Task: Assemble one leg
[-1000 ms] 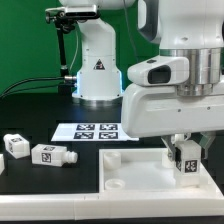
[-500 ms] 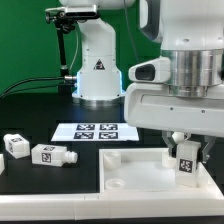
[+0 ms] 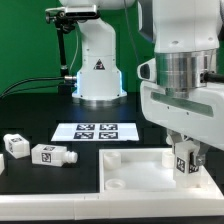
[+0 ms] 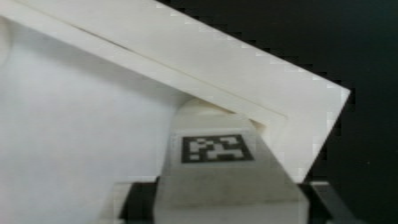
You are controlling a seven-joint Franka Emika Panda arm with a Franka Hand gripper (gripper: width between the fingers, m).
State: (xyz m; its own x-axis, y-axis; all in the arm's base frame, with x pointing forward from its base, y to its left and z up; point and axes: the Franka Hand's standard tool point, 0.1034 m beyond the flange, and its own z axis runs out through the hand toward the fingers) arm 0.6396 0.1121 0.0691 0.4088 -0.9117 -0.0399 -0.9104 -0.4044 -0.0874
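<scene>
My gripper point(image 3: 184, 160) is shut on a leg point(image 3: 184, 161), a short white peg with a black-and-white tag, held upright at the near right corner of the large white rimmed panel point(image 3: 140, 178). In the wrist view the leg point(image 4: 221, 150) sits between the two dark fingers point(image 4: 141, 198), its tip at the panel's corner point(image 4: 294, 95). Whether the leg touches the corner socket cannot be told. Two more legs point(image 3: 14, 145) point(image 3: 52, 154) lie on the black table at the exterior view's left.
The marker board point(image 3: 95, 131) lies flat behind the panel. The arm's white base point(image 3: 98, 65) stands at the back, with a black stand point(image 3: 65, 40) beside it. A round socket point(image 3: 113, 156) shows at the panel's far left corner.
The gripper with the leg has turned a lot. The two loose legs have not moved.
</scene>
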